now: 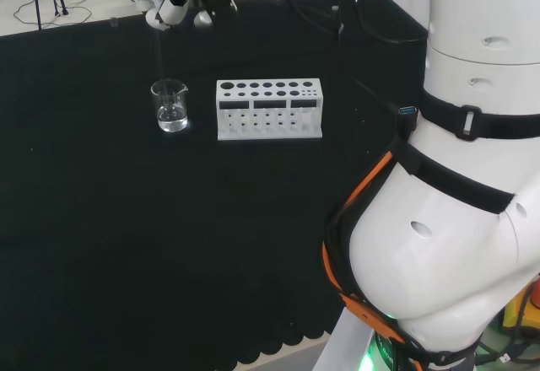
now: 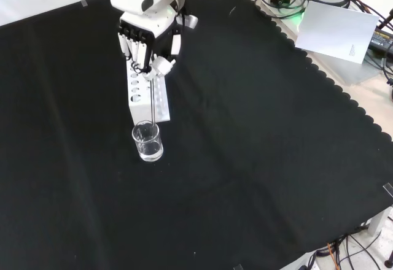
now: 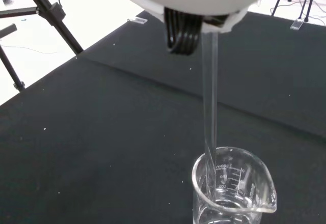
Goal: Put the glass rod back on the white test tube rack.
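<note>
The hand (image 2: pixel 145 40) hangs above the cloth with its fingers curled round the top of a clear glass rod (image 3: pixel 210 102). The rod (image 2: pixel 151 101) hangs upright and its lower end dips into a small glass beaker (image 2: pixel 148 142) that holds a little clear liquid. In the head view the hand (image 1: pixel 173 7) is at the top left, above the beaker (image 1: pixel 170 105). The white test tube rack (image 1: pixel 269 109) stands just right of the beaker there; in the front view the rack (image 2: pixel 146 95) lies behind the beaker, under the hand.
The arm's big white links (image 1: pixel 456 177) stand at the head view's right. Tripod legs (image 3: pixel 46 10) and floor lie beyond the cloth's far edge. Cables and a white sheet (image 2: pixel 336 30) sit off the cloth at the front view's top right.
</note>
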Controlling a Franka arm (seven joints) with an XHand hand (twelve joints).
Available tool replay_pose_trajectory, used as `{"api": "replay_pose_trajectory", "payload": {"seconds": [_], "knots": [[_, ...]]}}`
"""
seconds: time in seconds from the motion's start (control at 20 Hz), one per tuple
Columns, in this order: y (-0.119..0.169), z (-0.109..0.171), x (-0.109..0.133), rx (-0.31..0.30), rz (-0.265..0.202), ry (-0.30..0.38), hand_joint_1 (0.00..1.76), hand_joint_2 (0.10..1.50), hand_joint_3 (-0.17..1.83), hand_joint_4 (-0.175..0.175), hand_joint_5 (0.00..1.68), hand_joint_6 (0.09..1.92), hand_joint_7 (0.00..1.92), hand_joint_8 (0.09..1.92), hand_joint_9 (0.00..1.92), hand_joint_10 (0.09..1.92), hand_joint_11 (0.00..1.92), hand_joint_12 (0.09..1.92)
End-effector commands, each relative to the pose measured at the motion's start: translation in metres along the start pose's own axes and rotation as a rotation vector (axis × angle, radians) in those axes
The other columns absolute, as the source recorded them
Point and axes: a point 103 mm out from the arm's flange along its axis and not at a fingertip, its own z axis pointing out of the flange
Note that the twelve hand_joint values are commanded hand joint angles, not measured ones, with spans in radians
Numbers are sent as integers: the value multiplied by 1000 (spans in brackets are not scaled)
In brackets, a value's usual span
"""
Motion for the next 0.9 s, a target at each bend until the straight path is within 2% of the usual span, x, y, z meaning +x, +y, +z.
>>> {"api": "replay_pose_trajectory", "payload": {"seconds": [0.05,0.45,0.9], "knots": [[-9,-21,-5,-23,11,-15,1321,626,765,-175,1130,716,1321,891,1678,827,1486,1048],[-16,-30,-26,-46,56,-10,1321,626,765,-175,1130,716,1321,892,1677,827,1486,1049],[-24,-31,-49,-34,103,-32,1321,625,767,-175,1130,717,1321,891,1676,828,1486,1049]]}}
